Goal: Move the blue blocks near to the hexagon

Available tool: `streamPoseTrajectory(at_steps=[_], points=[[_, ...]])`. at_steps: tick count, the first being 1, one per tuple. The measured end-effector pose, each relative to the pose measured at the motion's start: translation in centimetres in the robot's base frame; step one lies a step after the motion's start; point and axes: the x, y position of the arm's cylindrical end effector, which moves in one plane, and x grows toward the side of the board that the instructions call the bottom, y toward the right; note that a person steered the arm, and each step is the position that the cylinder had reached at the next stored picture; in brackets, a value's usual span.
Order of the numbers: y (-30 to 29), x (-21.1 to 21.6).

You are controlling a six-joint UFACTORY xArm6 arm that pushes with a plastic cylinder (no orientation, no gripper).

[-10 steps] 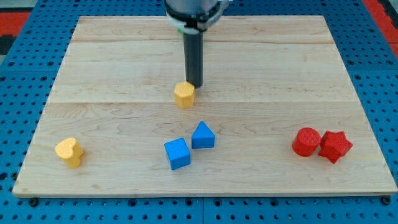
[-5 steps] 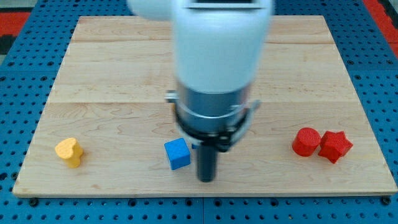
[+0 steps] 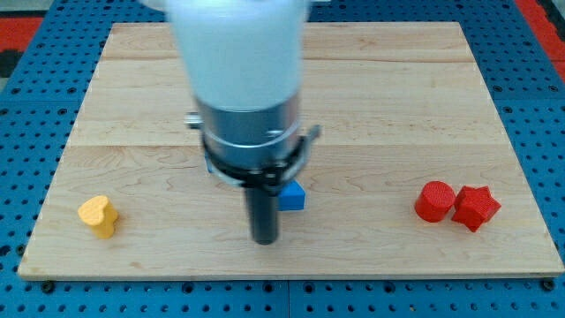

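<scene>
My tip (image 3: pixel 264 240) rests on the board near the view's bottom, just left of centre. One blue block (image 3: pixel 293 197) shows only in part, right beside the rod on its right and a little above the tip. The other blue block, a cube, shows only an edge at the arm's left, above the tip; the arm covers the rest. The yellow hexagon is hidden behind the wide arm body that fills the middle of the view.
A yellow heart-shaped block (image 3: pixel 98 215) lies at the board's lower left. A red round block (image 3: pixel 435 200) and a red star-shaped block (image 3: pixel 476 208) touch each other at the lower right. The wooden board (image 3: pixel 441 88) lies on a blue pegboard.
The arm swept down from the hexagon to the bottom, then shifted left. The blue cube has moved up and to the left, and part of the other blue block shows again.
</scene>
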Motion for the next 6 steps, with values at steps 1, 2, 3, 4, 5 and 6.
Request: streamPoseTrajectory(at_steps=[1, 2, 3, 4, 5, 6], points=[[-1.1, -5.4], [-2.8, -4.2], [-3.2, 4.3], [-10.9, 4.3], [-22.1, 4.2], [-27.9, 2.3]])
